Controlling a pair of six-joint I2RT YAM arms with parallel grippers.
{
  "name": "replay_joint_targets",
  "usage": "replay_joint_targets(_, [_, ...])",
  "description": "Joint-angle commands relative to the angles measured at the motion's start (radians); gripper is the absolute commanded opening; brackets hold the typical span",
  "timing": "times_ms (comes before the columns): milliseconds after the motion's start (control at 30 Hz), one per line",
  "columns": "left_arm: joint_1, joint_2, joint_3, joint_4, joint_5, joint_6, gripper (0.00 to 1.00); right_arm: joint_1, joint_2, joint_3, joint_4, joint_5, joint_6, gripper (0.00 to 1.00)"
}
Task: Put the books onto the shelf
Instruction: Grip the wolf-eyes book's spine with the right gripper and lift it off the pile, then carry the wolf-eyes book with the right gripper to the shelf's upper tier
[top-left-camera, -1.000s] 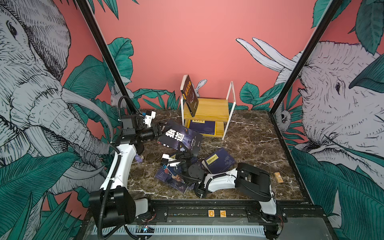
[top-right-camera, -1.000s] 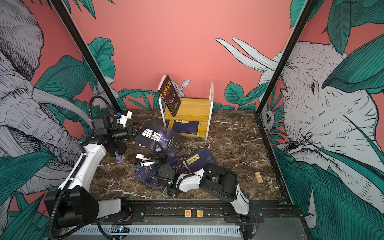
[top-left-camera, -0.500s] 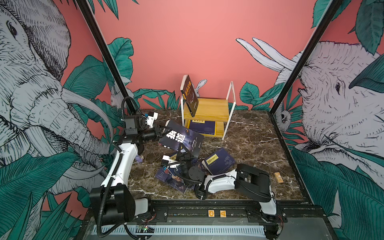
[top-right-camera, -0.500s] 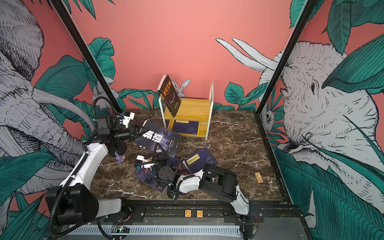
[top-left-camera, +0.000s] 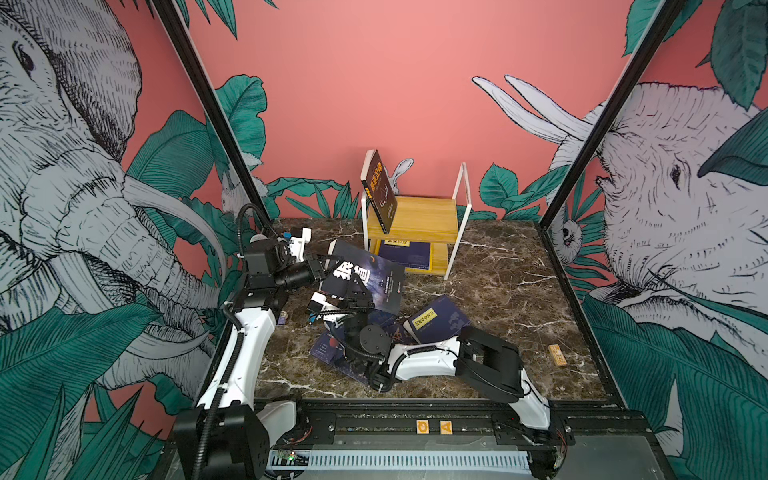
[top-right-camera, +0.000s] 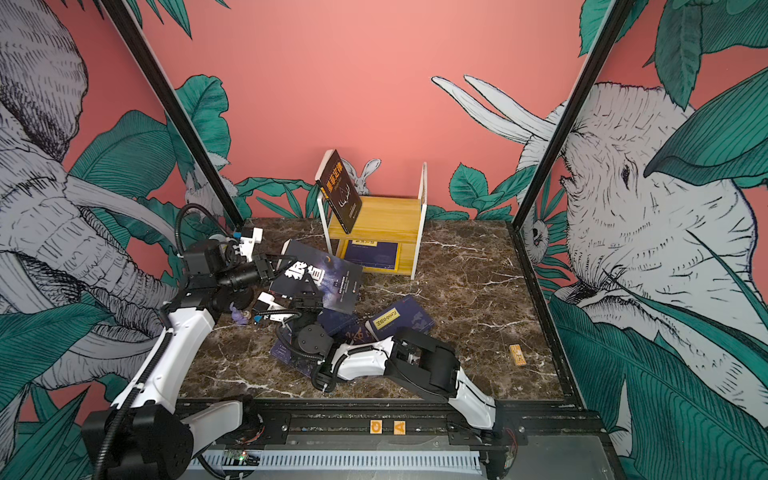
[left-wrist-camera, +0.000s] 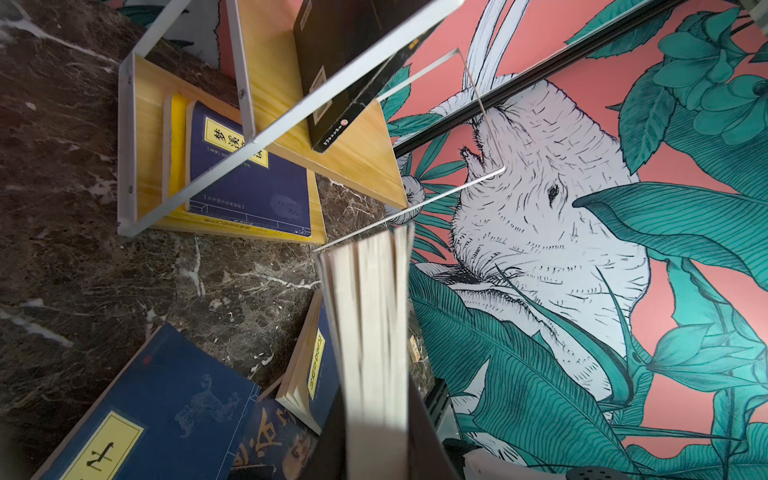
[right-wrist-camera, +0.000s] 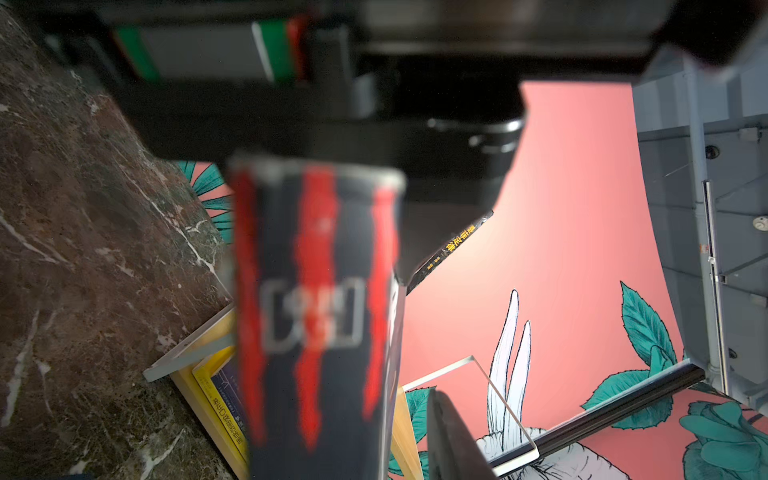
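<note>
The black book (top-left-camera: 365, 282), a thick glossy paperback with big white characters, hung tilted above the counter (top-left-camera: 498, 291), just in front of the shelf (top-left-camera: 424, 216). The left tool (top-left-camera: 323, 267) was clamped on the book's left edge. In the left wrist view the cream page block (left-wrist-camera: 370, 332) ran straight out from between the jaws. The right tool (top-left-camera: 355, 293) sat at the book's lower edge with its jaws parted. In the right wrist view the one finger (right-wrist-camera: 453, 436) that showed stood clear of the book's blurred, red-striped side.

The shelf was two pale yellow, grained wooden boards in a thin white metal frame, set against the back wall. On the upper board a dark brown book (top-left-camera: 380, 191) with yellow lettering leaned on edge against the frame's left side. On the lower board a navy book (top-left-camera: 405, 254) with a yellow label lay flat on a yellow book (left-wrist-camera: 176, 141).

More navy paperbacks (top-left-camera: 332, 351) lay in a loose, overlapping heap on the counter under the right arm. Beside them lay a yellow-labelled paperback (top-left-camera: 436, 322). A small tan block (top-left-camera: 557, 356) lay well apart to the right.

The counter was dark brown marble with white veins. The walls were salmon pink, painted with grey elephants, rabbits and teal leaves.
</note>
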Motion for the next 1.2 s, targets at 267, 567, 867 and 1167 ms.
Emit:
replay_joint_targets(267, [0.032, -0.023, -0.005, -0.001, 0.029, -0.029, 0.0, -0.058, -0.03, -0.013, 0.093, 0.09, 0.003, 0.0])
replay_joint_targets(567, [0.096, -0.05, -0.024, -0.027, -0.055, 0.081, 0.76, -0.062, -0.172, -0.194, 0.093, 0.073, 0.134, 0.0])
replay_joint_targets(867, [0.116, -0.08, -0.039, -0.099, -0.13, 0.292, 0.99, -0.063, -0.397, -0.328, 0.093, 0.083, 0.306, 0.0])
replay_joint_targets(1167, [0.096, -0.113, -0.032, -0.118, -0.187, 0.44, 0.99, -0.115, -0.485, -0.218, 0.064, 0.066, 0.505, 0.0])
